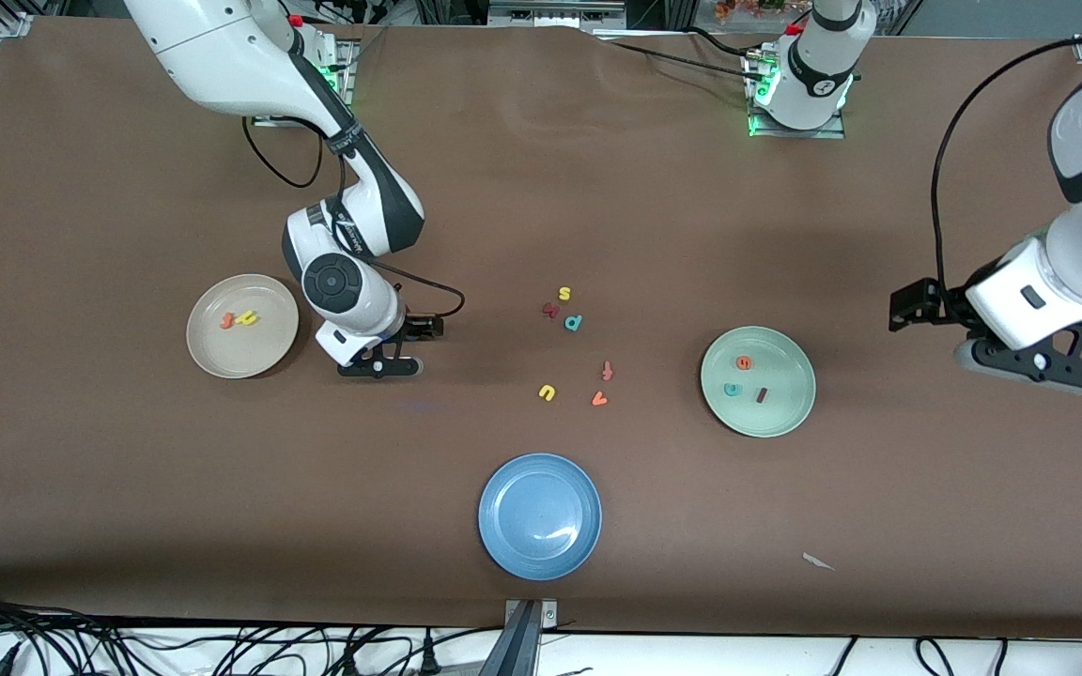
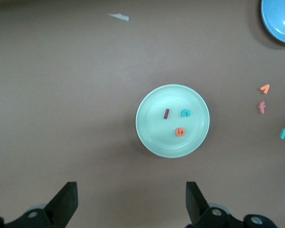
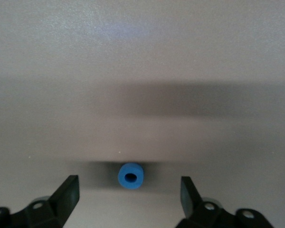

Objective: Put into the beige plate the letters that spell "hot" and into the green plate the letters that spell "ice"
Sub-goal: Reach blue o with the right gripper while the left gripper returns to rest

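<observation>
Front view: the right gripper point(image 1: 381, 368) sits low over the brown table point(image 1: 541, 188), just beside the round shallow cream-beige plate point(image 1: 264, 352) toward the right arm's end. That plate holds a tiny orange foam "t" point(image 1: 227, 321) and a yellow foam "h" point(image 1: 247, 319). In the right wrist view, the small blue ring-shaped foam "o" point(image 3: 130, 176) lies on the table between the gripper's spread fingers point(image 3: 66, 192), which stand apart from it on either side, grasping nothing.

The left gripper point(image 1: 1034, 366) hangs over the table at the left arm's end, drawing back from the green plate, its jaws wide apart and empty in the left wrist view. Near it lies the round pale mint-green plate point(image 1: 785, 418), holding a dark maroon bar "i" point(image 1: 763, 395), a teal "c" point(image 1: 733, 389) and an orange "e" point(image 1: 743, 362).

Between the two plates are loose letters: a yellow "s" point(image 1: 564, 295), a teal "p"-like letter point(image 1: 574, 323), a yellow "u" point(image 1: 547, 392) and an orange "v" point(image 1: 599, 399). A round blue plate point(image 1: 513, 549) lies nearer the front camera.
</observation>
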`<state>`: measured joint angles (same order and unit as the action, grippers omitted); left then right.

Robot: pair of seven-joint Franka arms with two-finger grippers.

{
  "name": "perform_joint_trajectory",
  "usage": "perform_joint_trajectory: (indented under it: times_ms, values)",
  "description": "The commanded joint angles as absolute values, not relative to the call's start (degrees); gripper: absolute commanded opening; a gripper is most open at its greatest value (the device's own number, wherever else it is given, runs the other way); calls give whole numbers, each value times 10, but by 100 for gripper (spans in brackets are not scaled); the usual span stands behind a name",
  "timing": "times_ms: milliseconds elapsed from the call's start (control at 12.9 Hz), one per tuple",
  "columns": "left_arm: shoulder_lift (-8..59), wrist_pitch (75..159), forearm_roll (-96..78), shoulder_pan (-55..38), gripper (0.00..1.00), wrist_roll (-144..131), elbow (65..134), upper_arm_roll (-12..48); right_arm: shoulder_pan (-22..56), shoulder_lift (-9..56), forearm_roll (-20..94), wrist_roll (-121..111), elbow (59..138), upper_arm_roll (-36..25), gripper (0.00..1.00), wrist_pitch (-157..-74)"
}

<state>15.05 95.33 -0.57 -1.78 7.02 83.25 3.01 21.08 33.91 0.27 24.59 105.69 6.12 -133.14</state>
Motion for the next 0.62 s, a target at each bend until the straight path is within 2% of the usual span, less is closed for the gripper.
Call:
perform_joint_trajectory:
  times_ms: [0, 77, 155, 464, 541]
  values:
    - [103, 1004, -17, -23, 100, 76, 910, 15, 211, 345, 11, 244, 1066, 61, 88, -1346]
    - [93, 1007, -17, -23, 100, 74, 918, 14, 212, 345, 11, 244, 1073, 61, 87, -1346]
    - [86, 1007, -17, -20, 100, 73, 918, 12, 212, 345, 11, 244, 1077, 61, 81, -1352]
    - [38, 1040, 1, -26, 100, 77, 959, 0, 211, 352, 11, 243, 1096, 61, 75, -1390]
    - [27, 1043, 26, -27, 100, 83, 963, 0, 212, 352, 11, 244, 1096, 61, 68, -1390]
